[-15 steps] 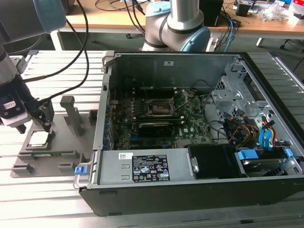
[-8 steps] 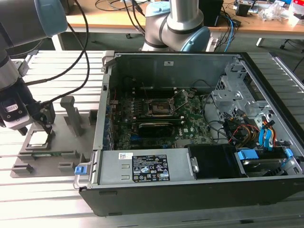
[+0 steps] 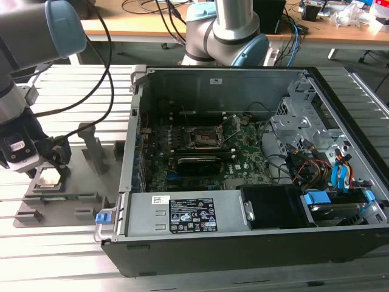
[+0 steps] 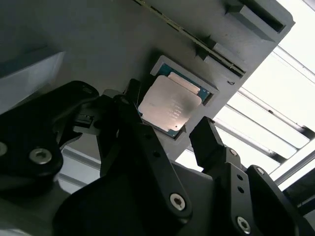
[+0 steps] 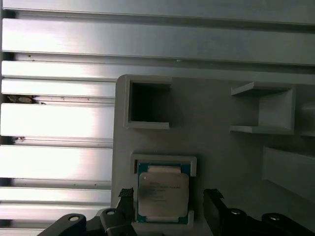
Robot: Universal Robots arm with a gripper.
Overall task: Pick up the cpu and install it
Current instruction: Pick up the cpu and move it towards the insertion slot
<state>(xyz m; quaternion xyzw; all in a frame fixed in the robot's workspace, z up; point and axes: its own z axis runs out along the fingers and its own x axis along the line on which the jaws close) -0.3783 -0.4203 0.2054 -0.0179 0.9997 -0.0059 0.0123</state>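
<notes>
I see my gripper open, with one finger on each side of the cpu. I cannot tell if the fingers touch it. The cpu lies flat in its little pocket in the gray tray, on the exterior view's left, well apart from the open computer case and its black socket.

Nothing printed is legible. A white label with tiny dark print sits on the grey metal power-supply cover; faint unreadable lines mark the small square silvery cpu.
</notes>
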